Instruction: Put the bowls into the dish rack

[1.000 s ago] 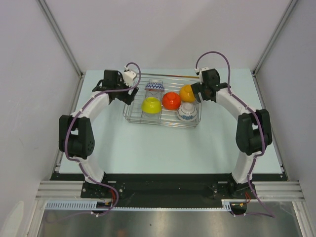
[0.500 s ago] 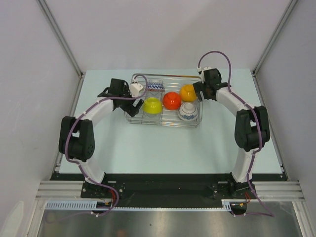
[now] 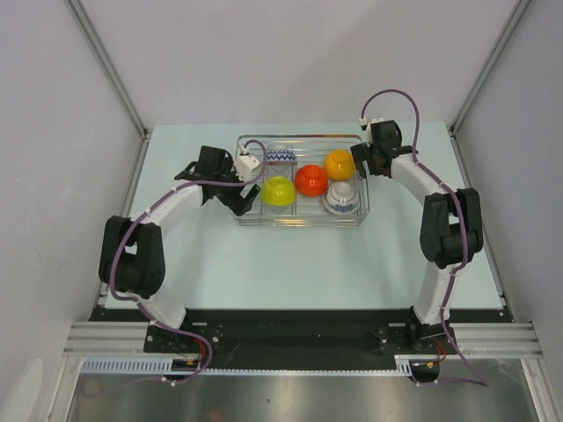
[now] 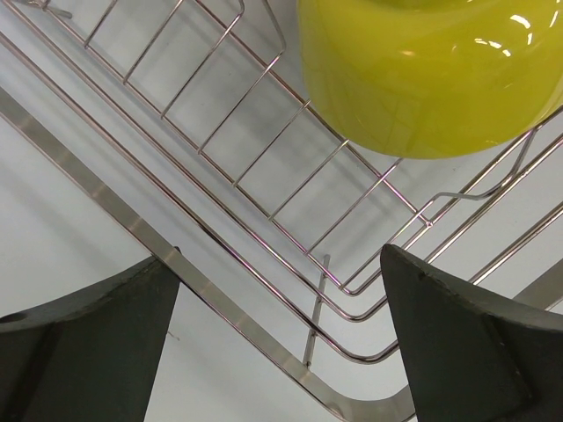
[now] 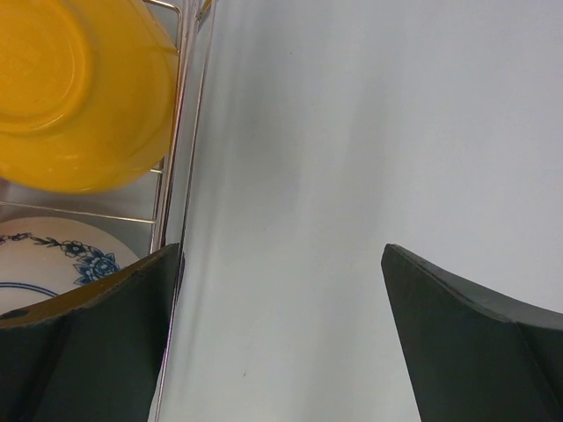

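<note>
While both arms reach in from either side, the top view shows the rack (image 3: 299,221) on the pale counter (image 3: 264,264), toward its far half. All five bowls sit inside the rack:
- Zigzag bowl (image 3: 280,157) at the far left.
- Lime bowl (image 3: 278,190) just in front of it.
- Red bowl (image 3: 310,179) in the middle.
- Orange bowl (image 3: 339,164) at the far right.
- White-and-blue bowl (image 3: 339,200) at the near right.

The plain ones read as domes, apparently mouth-down. The left pincer (image 3: 247,195) is at the rack's left end beside the lime bowl. The right pincer (image 3: 360,163) is at the right end beside the orange bowl. From above I cannot make out the jaws of either one.

Left wrist view: the left pincer (image 4: 280,262) is spread wide and holds nothing. Its two dark fingers (image 4: 79,343) stand on either side of the rack's rounded corner (image 4: 264,180). The flat base strip runs past the left fingertip, but I cannot tell whether they touch. The lime bowl (image 4: 422,70) rests on the wires just beyond, apart from both fingers.

Right wrist view: the right pincer (image 5: 281,255) is also spread wide and empty, with bare counter (image 5: 290,132) between its fingers (image 5: 475,343). The left fingertip sits right against the rack's side rail (image 5: 187,176). Inside that rail are the orange bowl (image 5: 70,97), its foot ring facing the camera, and below it part of the white-and-blue bowl (image 5: 53,264).
</note>
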{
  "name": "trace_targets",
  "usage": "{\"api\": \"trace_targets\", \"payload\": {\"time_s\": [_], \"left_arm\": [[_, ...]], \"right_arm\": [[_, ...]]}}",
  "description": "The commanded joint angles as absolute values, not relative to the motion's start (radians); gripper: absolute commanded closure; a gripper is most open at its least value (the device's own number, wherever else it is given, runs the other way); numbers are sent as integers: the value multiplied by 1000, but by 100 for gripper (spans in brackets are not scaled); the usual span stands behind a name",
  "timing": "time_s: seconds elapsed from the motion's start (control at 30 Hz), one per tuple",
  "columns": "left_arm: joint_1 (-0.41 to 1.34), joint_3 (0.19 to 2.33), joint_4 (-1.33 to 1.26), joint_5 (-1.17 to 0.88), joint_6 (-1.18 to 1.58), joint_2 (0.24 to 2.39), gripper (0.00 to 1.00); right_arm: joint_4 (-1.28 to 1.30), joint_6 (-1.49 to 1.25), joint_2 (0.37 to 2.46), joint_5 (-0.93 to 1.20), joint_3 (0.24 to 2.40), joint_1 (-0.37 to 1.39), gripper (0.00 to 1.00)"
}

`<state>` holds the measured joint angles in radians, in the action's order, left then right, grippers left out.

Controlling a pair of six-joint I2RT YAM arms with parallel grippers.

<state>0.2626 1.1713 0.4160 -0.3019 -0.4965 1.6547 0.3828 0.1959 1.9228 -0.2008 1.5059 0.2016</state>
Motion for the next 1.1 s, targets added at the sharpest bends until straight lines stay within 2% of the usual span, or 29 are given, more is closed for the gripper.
{"api": "trace_targets", "payload": {"time_s": [0.0,0.33,0.5,0.73,0.9,1.07], "left_arm": [[287,1160,420,-351,-485,1612,0],[298,1175,396,-318,-466,1603,0],[298,1252,428,-324,-449,1571,0],[291,1403,427,-226,-397,1511,0],[244,1396,408,-179,-357,1431,0],[128,1361,443,-192,-288,1313,0]], "right_arm": [[367,212,1913,-236,1528,176,0],[357,221,1879,-192,1517,172,0],[396,213,1861,-193,1560,178,0],[419,216,1783,-104,1588,195,0],[466,232,1688,-88,1606,204,0],[627,239,1537,148,1600,138,0]]}}
